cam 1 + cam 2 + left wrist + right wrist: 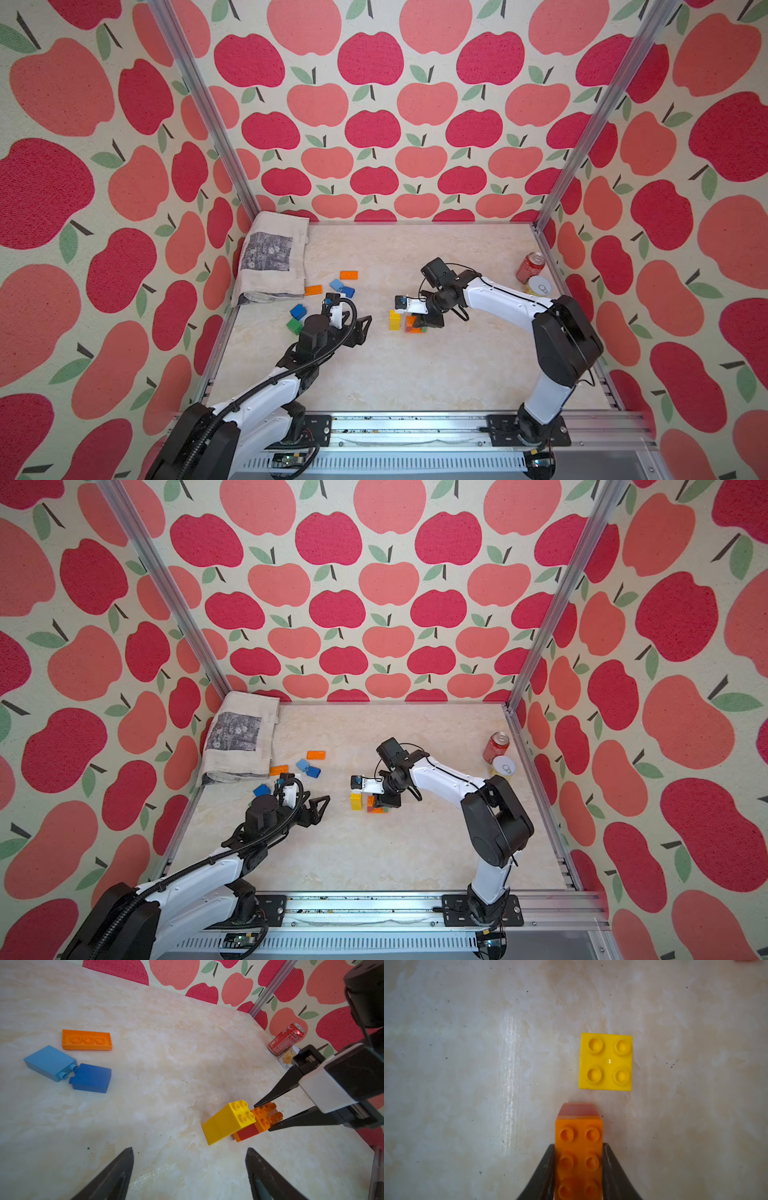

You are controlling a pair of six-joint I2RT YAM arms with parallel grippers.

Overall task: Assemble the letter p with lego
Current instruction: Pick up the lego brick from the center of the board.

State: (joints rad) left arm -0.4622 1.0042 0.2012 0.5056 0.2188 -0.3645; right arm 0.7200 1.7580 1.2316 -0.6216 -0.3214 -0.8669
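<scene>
Lego [411, 323] is spread over a pale marbled counter [415, 374], cream with faint veining and flecked with tiny dark specks.

An orange brick [579, 1159] tops a short stack with a red layer under it. It is gripped by the right claw [579, 1147], whose dark fingers [546, 1169] are pressed against its two long sides. In the left wrist view the stack is seen resting on the counter. A taller yellow brick [606, 1061], studs up, stands just past that claw's tips, with a narrow gap to the stack.

The left claw [189, 1149] is spread wide and holds nothing. It is aimed toward the stack and kept apart from it. Ahead of it, on the side away from the right claw, lie a flat orange brick [86, 1040], a light blue brick [49, 1062] and a dark blue brick [91, 1078]. The two blue ones meet at their studs. A blue brick [297, 311] and a green brick [294, 326] lie beside the left claw's wrist.

The counter is enclosed by walls [374, 124] covered in a print of red and pink apples with green leaves. Metal posts [199, 104] stand at the far corners. A folded cloth [272, 257] lies in the far corner beyond the left claw. Behind the right claw, by the side wall, a red soda can [530, 266] stands with a ring-pull tin [539, 286] just beside it.
</scene>
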